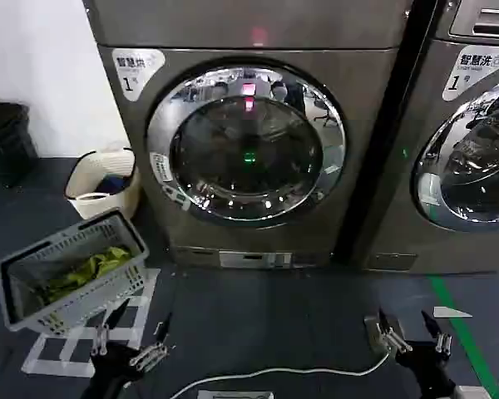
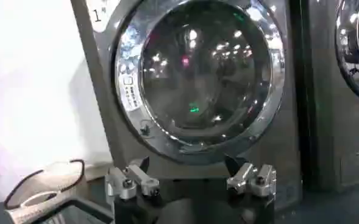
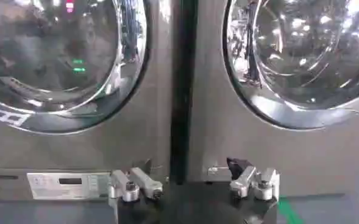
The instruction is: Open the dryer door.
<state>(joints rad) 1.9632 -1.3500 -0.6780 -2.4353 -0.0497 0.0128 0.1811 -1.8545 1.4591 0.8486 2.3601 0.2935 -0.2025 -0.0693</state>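
From the head view, the dryer door (image 1: 246, 143) is closed at centre, a "1" label (image 1: 137, 66) at its upper left; left end effector (image 1: 131, 339) and right end effector (image 1: 408, 333) hang low with fingers apart. The left wrist view faces the closed door, the right one the gap between the two machines, each end effector spread.

dryer (image 1: 249, 141) label (image 1: 136, 68) "1", neighbouring machine (image 1: 466, 125) seemingly likewise
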